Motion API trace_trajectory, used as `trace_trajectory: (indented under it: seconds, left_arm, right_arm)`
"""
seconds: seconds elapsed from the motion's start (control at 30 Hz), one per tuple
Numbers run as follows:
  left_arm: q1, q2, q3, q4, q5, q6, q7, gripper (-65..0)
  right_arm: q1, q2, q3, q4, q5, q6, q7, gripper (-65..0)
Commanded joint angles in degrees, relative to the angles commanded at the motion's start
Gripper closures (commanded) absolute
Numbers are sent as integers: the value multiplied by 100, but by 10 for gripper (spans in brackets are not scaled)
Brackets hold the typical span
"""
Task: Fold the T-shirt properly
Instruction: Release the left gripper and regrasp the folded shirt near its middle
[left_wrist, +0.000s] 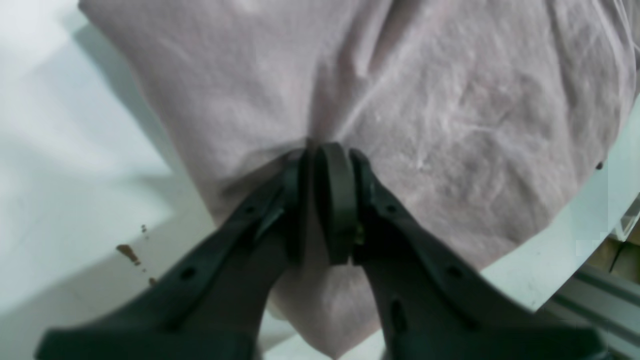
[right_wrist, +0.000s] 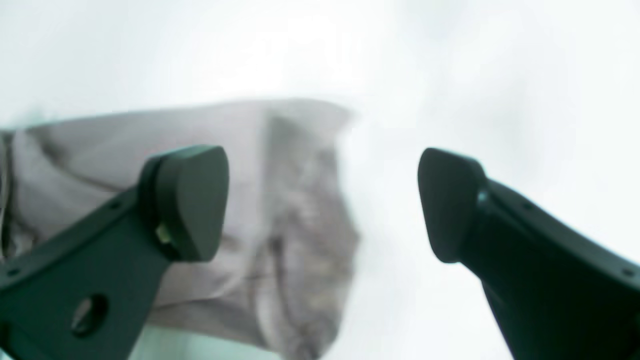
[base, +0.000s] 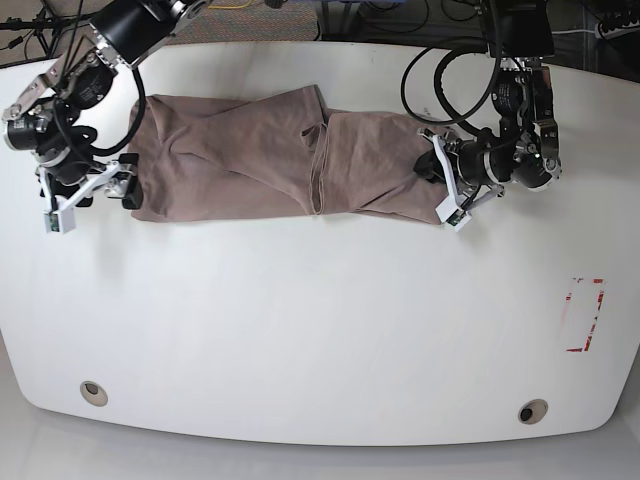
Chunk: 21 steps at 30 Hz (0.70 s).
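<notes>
Your wrinkled dusty-mauve cloth T-shirt lies as a long band across the white table, sides apparently folded, left gripper pinching one end, right gripper spread beside the other, crosswise folding remaining.

In the left wrist view the left gripper covers the strip of the T-shirt pinched between its closed fingers, and the cloth runs off the top and right edges, so its far reach cannot be seen there. The gripper's own base is cut by the bottom edge.

The right wrist view is soft all over: the wrinkles of the shirt smear together, and its left part leaves the picture. The right gripper has both fingers cropped at the lower corners.

In the base view the small red-outlined mark on the table at the right is too small to tell.
</notes>
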Motion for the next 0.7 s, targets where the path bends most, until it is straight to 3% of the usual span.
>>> trace_trajectory:
  seconds: [0.33,0.53,0.7]
  left_arm:
    - [35,-88,0,0,0,-18,0,-65]
    - [79,-79,0,9,0,-18,0,-65]
    - [79,-70,0,9,0,-18,0,-67]
  right_arm:
    - [-246,624,202,-1811,1125,0,101,-555]
    - [-325,554,193,-1864,1310,0,84,-555]
    - [-422,299,-44,-1873,1327,0,92,-555]
